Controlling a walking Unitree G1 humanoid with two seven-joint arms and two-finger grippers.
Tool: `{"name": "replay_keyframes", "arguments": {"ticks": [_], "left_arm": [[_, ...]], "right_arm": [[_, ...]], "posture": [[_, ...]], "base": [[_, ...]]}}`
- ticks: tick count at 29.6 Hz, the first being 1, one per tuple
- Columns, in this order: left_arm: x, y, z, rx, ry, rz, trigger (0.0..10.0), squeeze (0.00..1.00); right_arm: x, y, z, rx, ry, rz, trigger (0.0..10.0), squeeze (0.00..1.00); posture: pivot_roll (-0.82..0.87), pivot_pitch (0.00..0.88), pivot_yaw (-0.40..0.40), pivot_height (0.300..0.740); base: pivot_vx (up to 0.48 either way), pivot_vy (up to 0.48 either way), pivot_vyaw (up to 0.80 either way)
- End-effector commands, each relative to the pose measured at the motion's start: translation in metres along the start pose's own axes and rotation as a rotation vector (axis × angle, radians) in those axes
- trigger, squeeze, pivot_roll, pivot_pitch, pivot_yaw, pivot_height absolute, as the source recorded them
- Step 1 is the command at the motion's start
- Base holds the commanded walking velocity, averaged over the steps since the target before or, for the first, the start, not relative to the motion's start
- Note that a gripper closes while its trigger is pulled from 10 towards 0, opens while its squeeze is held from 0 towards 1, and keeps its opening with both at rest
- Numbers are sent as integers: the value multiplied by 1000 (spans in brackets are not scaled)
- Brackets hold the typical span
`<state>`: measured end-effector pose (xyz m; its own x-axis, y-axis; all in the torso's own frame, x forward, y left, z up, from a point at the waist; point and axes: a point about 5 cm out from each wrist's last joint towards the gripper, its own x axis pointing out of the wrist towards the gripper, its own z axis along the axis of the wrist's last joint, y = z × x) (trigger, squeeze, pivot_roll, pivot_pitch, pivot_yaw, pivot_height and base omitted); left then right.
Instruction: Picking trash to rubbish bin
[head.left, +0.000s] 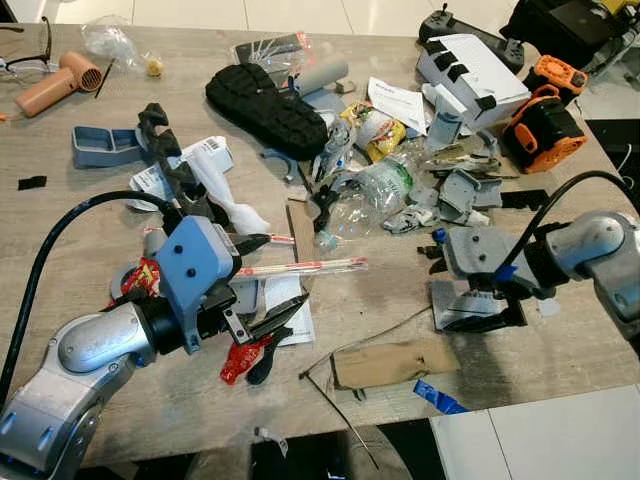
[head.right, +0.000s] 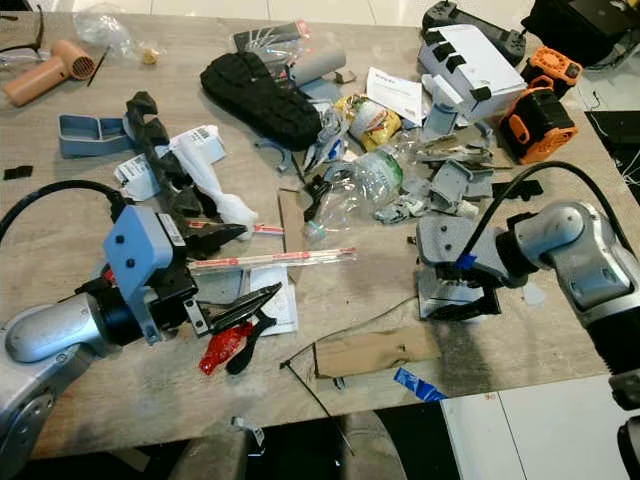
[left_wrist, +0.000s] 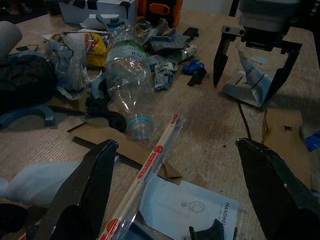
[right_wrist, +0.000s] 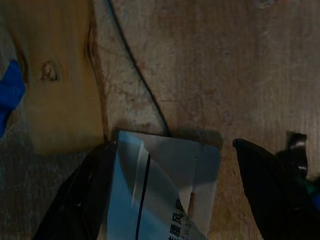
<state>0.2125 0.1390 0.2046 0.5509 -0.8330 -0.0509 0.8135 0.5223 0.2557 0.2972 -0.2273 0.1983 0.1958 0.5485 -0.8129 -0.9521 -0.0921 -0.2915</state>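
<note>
Straddling folded paper scrap (head.left: 470, 300), right pincer (head.left: 487, 318) spread wide; left pincer (head.left: 262, 335) released nr chopstick pack (head.left: 300, 267), bottle (head.left: 375, 190) empty

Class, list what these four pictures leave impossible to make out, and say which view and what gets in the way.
- Printed text on the folded paper under the right gripper: right wrist view, too dark and cut off by the lower edge.
- Glasses: left eye view, cut by the left edge.
- Red wrapper: left eye view, mostly hidden by the left gripper mount.
- Leaflet print: left wrist view, too small and dim.
</note>
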Motion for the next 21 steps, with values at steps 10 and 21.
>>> {"name": "replay_keyframes", "arguments": {"ticks": [10, 21], "left_arm": [[-1, -5, 1, -7, -3, -41, 10000, 0], [-7, -16, 2, -34, 3, -159, 10000, 0]], "right_arm": [[10, 11, -15, -32, 101, 42, 10000, 0], [11, 15, -25, -3, 160, 60, 10000, 0]], "posture": [[-6, 223, -94, 740], [-4, 212, -90, 740]], "base": [[0, 0, 0], [0, 0, 0]]}}
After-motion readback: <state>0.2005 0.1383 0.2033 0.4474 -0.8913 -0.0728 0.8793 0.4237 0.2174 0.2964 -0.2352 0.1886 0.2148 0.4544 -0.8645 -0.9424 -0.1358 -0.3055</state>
